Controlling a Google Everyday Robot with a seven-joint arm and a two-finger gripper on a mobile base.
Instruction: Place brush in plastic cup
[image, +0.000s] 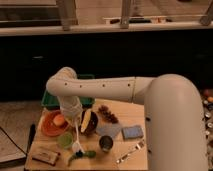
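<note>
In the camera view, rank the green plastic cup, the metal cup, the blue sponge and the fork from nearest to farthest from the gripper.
The gripper hangs over the table's left half, just above the green cup.
1. plastic cup: directly below-left of the gripper.
2. metal cup: to the right, at the front.
3. blue sponge and fork: both farther right; too close to call.
</note>
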